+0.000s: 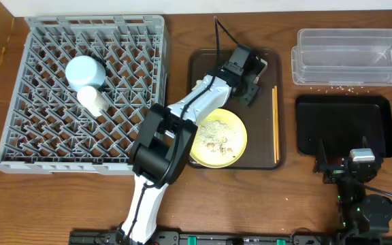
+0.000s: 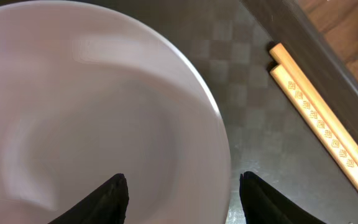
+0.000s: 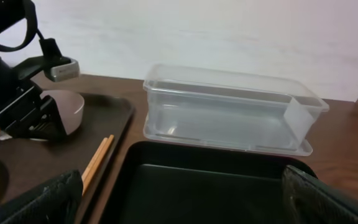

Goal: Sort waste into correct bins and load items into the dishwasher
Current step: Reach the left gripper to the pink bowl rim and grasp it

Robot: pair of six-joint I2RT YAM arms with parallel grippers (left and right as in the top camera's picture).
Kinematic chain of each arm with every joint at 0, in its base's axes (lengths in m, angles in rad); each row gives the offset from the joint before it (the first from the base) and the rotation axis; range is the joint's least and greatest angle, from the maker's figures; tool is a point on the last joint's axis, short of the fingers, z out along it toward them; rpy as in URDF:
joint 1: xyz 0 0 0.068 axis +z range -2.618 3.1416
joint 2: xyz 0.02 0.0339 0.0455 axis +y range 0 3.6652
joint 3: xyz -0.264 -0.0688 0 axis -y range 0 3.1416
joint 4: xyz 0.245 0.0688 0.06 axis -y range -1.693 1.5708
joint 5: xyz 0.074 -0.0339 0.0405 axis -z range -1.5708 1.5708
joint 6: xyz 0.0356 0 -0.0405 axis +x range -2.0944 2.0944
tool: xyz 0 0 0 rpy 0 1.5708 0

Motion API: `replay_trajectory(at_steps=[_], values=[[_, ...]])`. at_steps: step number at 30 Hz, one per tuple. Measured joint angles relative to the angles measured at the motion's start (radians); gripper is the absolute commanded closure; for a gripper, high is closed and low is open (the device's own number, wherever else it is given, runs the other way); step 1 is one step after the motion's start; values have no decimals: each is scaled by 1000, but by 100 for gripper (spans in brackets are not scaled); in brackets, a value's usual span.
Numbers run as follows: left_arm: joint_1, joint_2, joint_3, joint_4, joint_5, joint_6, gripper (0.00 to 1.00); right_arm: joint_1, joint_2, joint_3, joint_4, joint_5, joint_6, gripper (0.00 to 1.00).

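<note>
Dish rack is sitting at the far left of the table, grey and latticed. It is holding a light blue bowl and, just below it in the overhead view, a white cup lying on its side.

Next to the rack, the left arm is reaching up across the brown serving tray. A yellow plate is lying on the tray's near half, partly under the arm, and pale rice crumbs are covering its middle.

At the tray's far end the left gripper is hanging over the pink bowl. Its jaws are standing partly open and straddling the bowl's rim, one finger over the inside and the other over the tray floor. It is gripping nothing, and I cannot tell whether it is touching the bowl.

Wooden chopsticks are lying side by side along the tray's right edge, well apart from the bowl.

Further right, the clear tub is standing at the back, with a few loose crumbs scattered on the table in front of it. The black tray is lying just in front of the tub.

The right gripper is hovering well above the black tray's near edge, with its jaws spread wide and nothing between them.
</note>
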Motion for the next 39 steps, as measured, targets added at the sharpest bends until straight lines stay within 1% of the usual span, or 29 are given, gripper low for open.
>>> replay_trajectory(at_steps=[2, 6, 18, 24, 39], values=[[0, -2, 0, 8, 0, 0, 41, 0, 0, 0, 0, 0, 0, 1], [0, -8, 0, 19, 3, 0, 44, 0, 0, 0, 0, 0, 0, 1], [0, -9, 0, 13, 3, 0, 45, 0, 0, 0, 0, 0, 0, 1], [0, -8, 0, 12, 3, 0, 48, 0, 0, 0, 0, 0, 0, 1], [0, -8, 0, 12, 3, 0, 47, 0, 0, 0, 0, 0, 0, 1]])
